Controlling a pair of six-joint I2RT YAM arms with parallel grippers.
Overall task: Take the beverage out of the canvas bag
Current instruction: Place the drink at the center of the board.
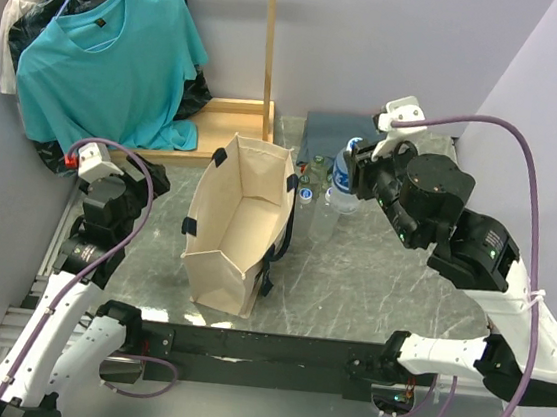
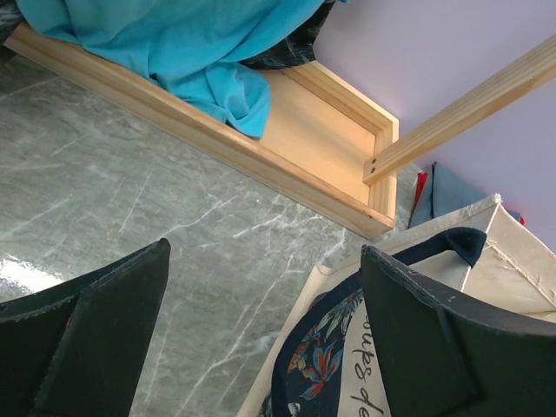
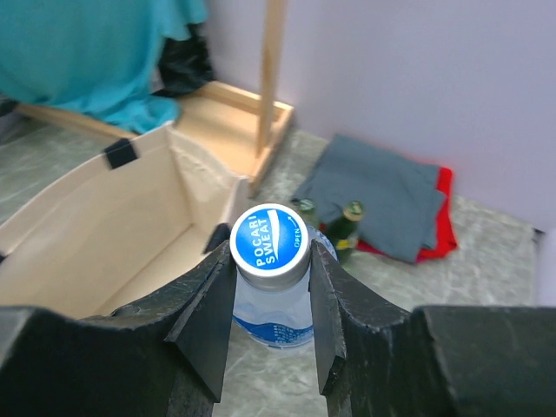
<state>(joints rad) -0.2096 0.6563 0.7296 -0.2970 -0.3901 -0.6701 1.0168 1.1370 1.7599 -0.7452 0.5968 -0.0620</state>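
Note:
The beverage is a clear bottle with a blue Pocari Sweat cap. It hangs upright in the air outside the canvas bag, just to the bag's right. My right gripper is shut on its neck under the cap. The bag is beige with black handles and stands open-mouthed; its inside shows nothing. My left gripper is open over the marble at the bag's left rim, and its fingers hold nothing.
A wooden rack base with a teal T-shirt stands at the back left. Folded grey cloth over red cloth lies behind the bottle. Small green bottles stand beside it. Walls close in on both sides.

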